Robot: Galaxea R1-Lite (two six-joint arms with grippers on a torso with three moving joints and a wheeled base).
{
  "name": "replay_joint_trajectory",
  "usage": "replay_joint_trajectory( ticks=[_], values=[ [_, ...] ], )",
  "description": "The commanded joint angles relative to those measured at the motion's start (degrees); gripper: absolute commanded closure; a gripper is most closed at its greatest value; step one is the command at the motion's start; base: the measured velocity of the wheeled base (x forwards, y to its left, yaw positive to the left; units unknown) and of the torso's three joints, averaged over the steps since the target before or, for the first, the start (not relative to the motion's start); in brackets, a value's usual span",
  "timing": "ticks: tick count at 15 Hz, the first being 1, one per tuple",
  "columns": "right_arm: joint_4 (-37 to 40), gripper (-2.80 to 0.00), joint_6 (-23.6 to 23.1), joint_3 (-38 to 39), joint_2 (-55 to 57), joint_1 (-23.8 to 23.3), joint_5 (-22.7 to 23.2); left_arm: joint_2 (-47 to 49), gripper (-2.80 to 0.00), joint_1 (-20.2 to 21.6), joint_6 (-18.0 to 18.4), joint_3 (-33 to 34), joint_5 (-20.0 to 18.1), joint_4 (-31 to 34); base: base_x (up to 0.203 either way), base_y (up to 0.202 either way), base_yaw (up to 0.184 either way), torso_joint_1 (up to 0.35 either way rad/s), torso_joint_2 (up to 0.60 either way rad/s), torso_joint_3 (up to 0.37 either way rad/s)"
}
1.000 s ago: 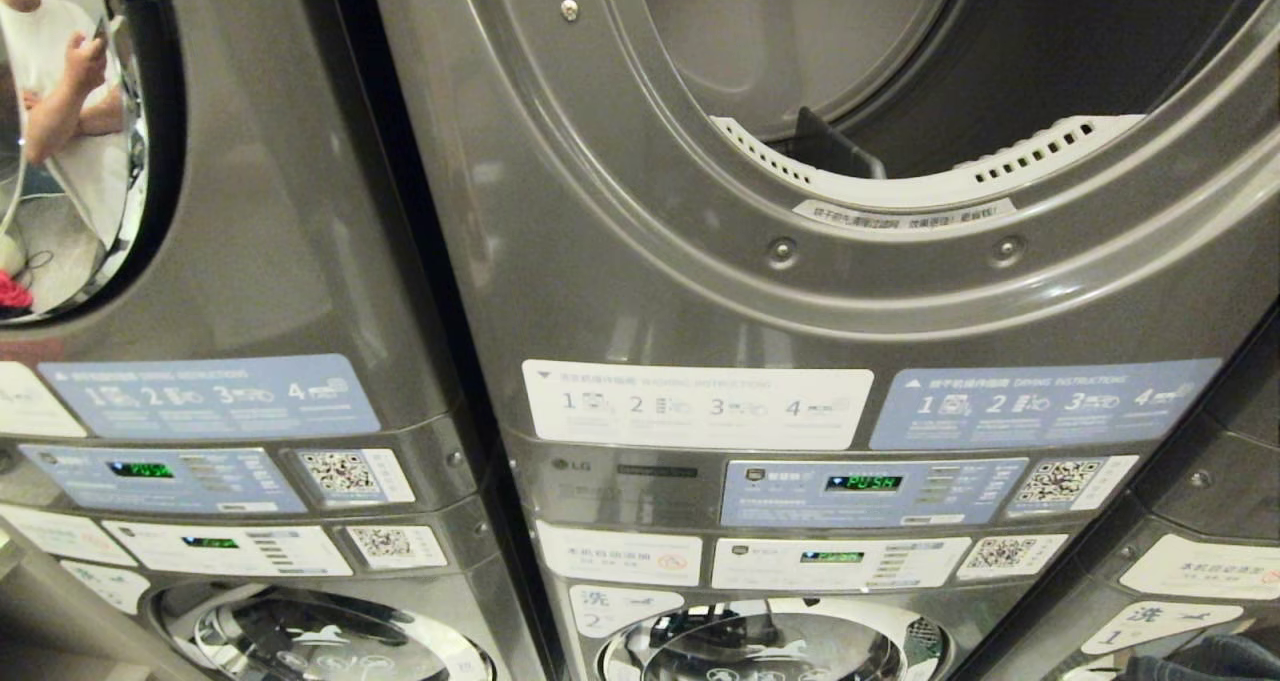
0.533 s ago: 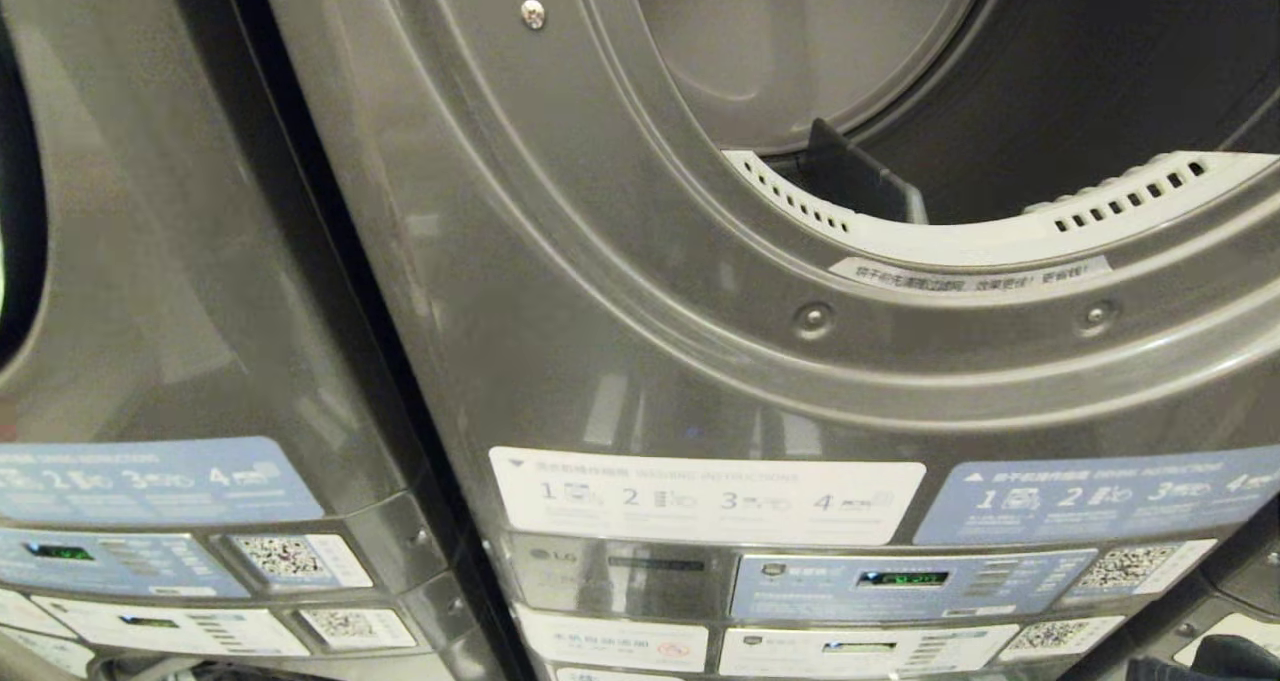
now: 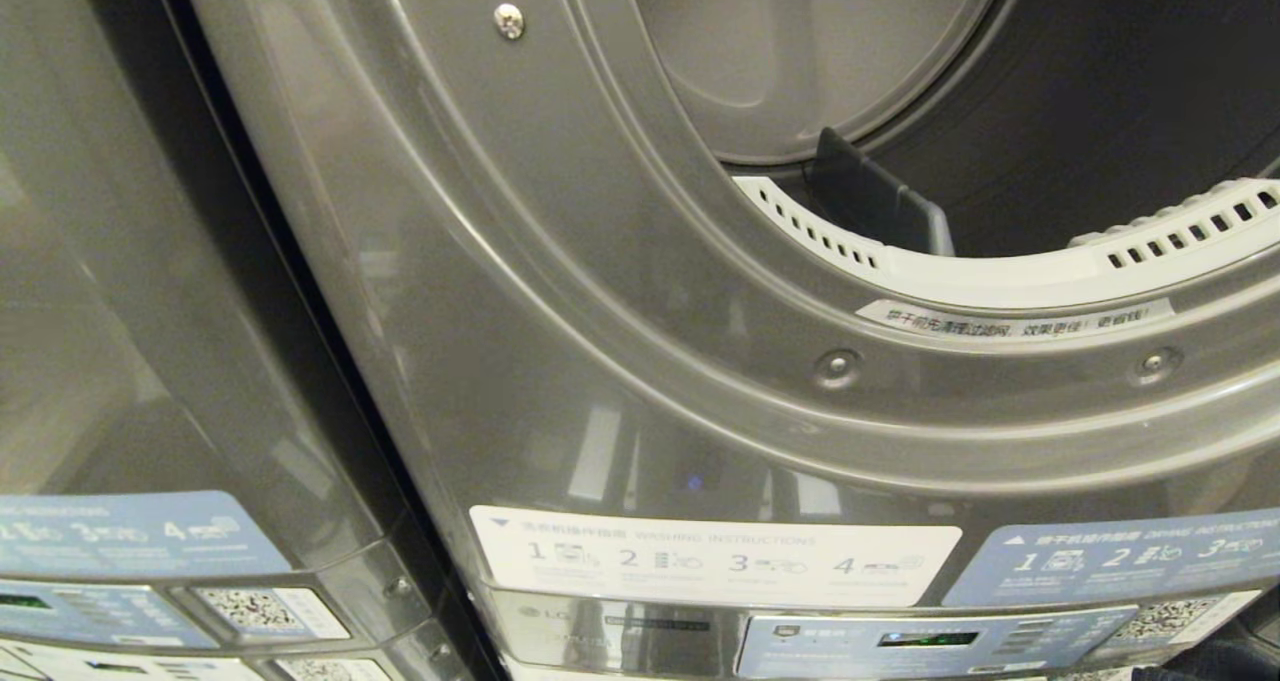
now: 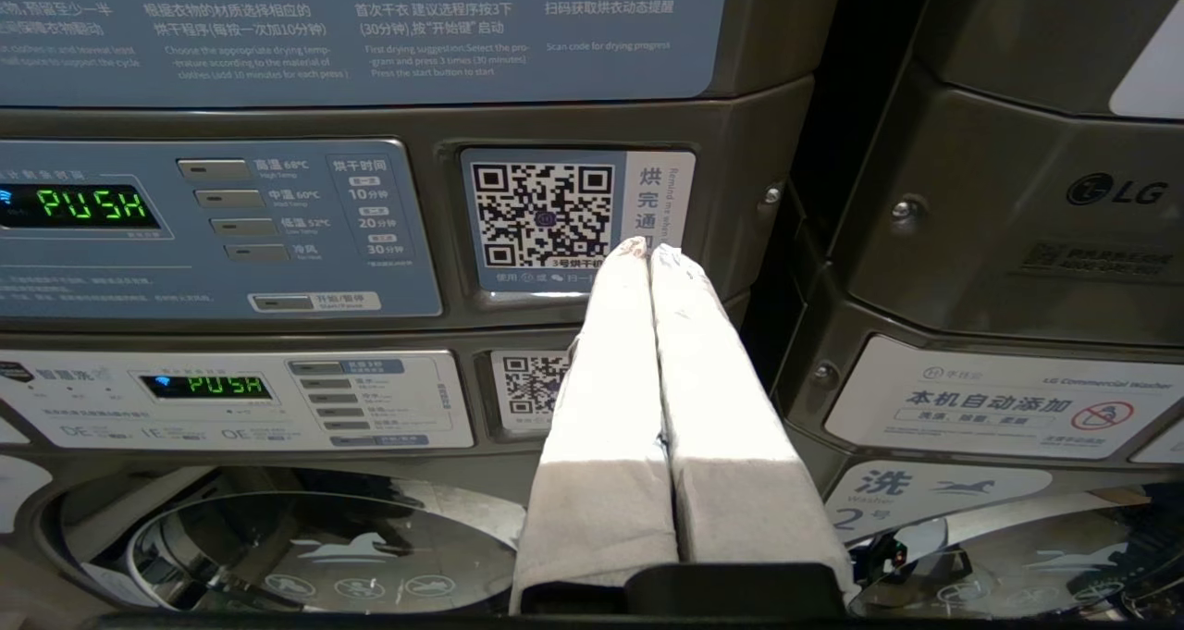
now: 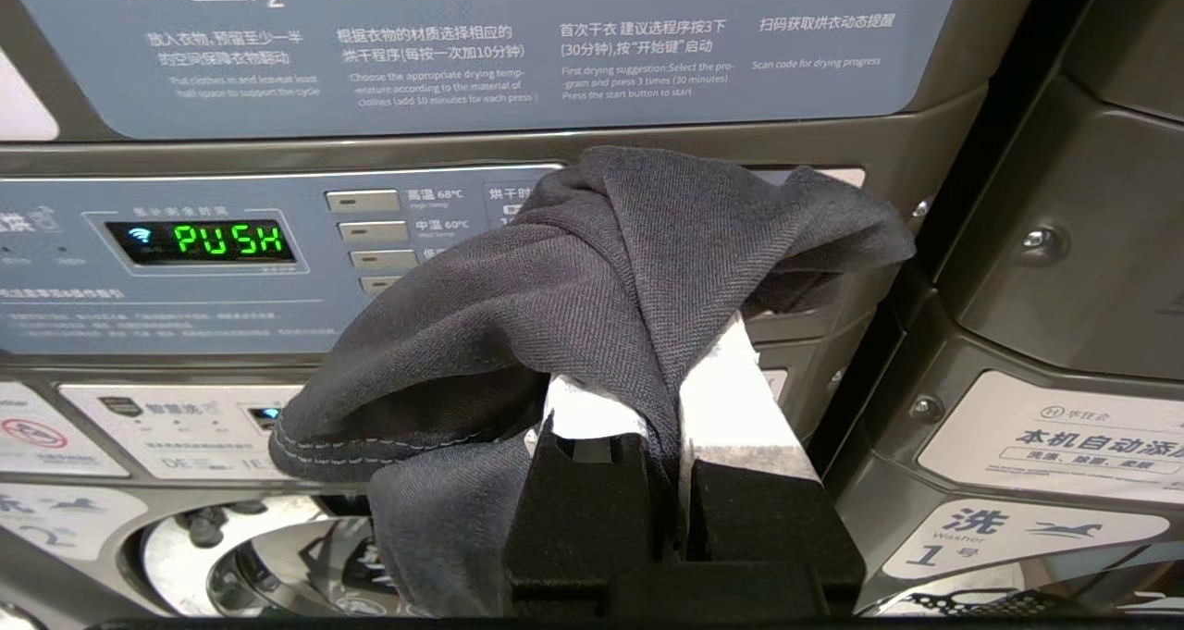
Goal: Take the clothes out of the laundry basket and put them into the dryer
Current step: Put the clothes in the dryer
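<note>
The grey dryer (image 3: 640, 361) fills the head view, and its round port opens onto the dark empty drum (image 3: 1080, 91) at the upper right. My right gripper (image 5: 662, 364) is shut on a dark navy garment (image 5: 573, 269), which drapes over the white fingers (image 5: 740, 399) and hangs in front of the control panel. My left gripper (image 4: 647, 247) is shut and empty, its white-wrapped fingers pressed together in front of a QR sticker (image 4: 541, 214). Neither arm shows in the head view. The laundry basket is out of view.
A second grey machine (image 3: 120, 311) stands close on the left. The white lint grille (image 3: 1000, 276) and a dark drum baffle (image 3: 880, 206) line the port's lower rim. Control panels with a green PUSH display (image 5: 227, 240) and glass washer doors (image 4: 305, 556) sit below.
The whole head view has shifted: the machines look larger and have slid down and left, so the camera has moved closer and higher. The reflection of a person at the far left has left the picture.
</note>
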Motion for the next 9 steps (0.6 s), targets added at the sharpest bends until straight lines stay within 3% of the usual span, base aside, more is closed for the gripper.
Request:
replay_joint_trajectory(
  ticks=[1,5,9],
  values=[
    [0.0,0.00,0.0,0.0,0.0,0.0,0.0,-0.1,0.00,0.0,0.0,0.0,0.0,0.0,0.000,0.000,0.000,0.000,0.00,0.000],
    [-1.6,0.00,-6.2,-0.9,0.0,0.0,2.5,-0.1,0.00,0.0,0.0,0.0,0.0,0.0,0.000,0.000,0.000,0.000,0.00,0.000],
    [-3.3,0.00,-8.6,-16.0,5.4,0.0,11.8,-0.1,0.00,0.0,0.0,0.0,0.0,0.0,0.000,0.000,0.000,0.000,0.00,0.000]
  ],
)
